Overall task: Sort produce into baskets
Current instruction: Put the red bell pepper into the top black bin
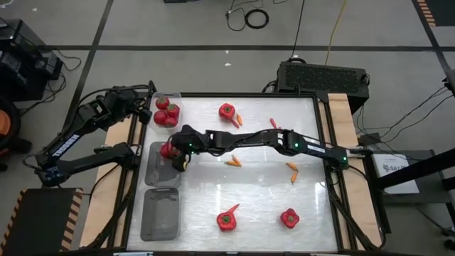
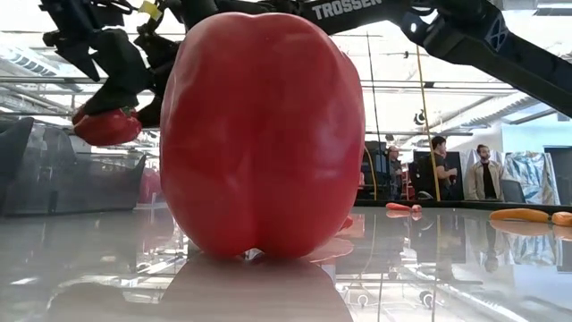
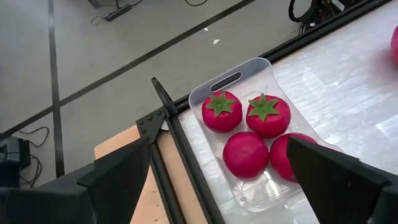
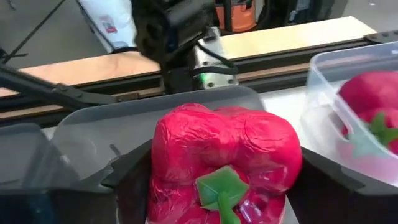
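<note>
Red bell pepper (image 4: 224, 163) is clamped in the right pincer (image 1: 175, 153) above the middle basket (image 1: 154, 173); glossy, probably light, best gripped across its body. Left pincer (image 3: 217, 186) stands apart.

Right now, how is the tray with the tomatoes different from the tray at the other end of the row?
The far tray holds four red tomatoes; the near tray has nothing red showing in it. The far tray sits under the open left hand; the near tray has no arm near it. Both are plastic and line the table's left edge.
</note>
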Controlling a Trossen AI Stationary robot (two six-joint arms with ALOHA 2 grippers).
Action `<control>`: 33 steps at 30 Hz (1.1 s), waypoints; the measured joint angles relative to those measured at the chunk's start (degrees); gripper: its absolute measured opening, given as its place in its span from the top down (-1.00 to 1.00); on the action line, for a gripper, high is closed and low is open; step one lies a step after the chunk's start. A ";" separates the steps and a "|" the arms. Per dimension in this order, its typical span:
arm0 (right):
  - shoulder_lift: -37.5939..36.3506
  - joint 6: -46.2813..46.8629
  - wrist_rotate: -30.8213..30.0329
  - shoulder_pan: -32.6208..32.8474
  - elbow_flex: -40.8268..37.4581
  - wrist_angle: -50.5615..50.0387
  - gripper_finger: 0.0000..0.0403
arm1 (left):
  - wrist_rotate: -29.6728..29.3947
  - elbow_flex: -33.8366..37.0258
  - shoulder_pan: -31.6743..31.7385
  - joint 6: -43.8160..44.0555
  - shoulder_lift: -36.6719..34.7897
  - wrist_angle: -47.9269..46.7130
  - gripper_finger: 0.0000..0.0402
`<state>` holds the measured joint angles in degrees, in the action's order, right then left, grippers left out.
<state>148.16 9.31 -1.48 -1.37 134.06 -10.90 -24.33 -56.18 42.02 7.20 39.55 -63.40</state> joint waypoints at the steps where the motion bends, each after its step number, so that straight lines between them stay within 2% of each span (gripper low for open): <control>1: 0.00 -0.04 0.12 0.04 0.00 -0.14 -0.44 | 0.11 0.00 0.02 0.02 0.00 0.00 -0.89; 6: 0.00 -0.90 0.07 -0.01 0.00 -2.45 -0.49 | 0.18 0.00 0.01 0.81 -0.07 -0.02 -0.89; 15: -0.07 -0.54 -0.31 -0.29 0.00 -4.79 -0.79 | 0.55 0.02 0.01 1.15 -0.76 -0.02 -0.89; 27: -1.44 0.62 -1.67 -0.55 0.76 -6.32 -0.80 | 2.25 0.02 0.00 1.32 -2.09 -0.07 -0.89; 30: -3.97 1.82 -1.19 -0.85 0.59 -9.03 -0.80 | 3.47 0.02 0.02 1.01 -2.12 -0.07 -0.89; 33: -7.90 1.85 -0.93 -1.29 0.59 -16.21 -0.80 | 5.23 0.02 -0.02 1.03 -2.12 0.27 -0.89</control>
<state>140.26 11.16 -2.42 -2.66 134.65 -27.11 -19.10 -56.16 42.00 8.24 37.43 -63.13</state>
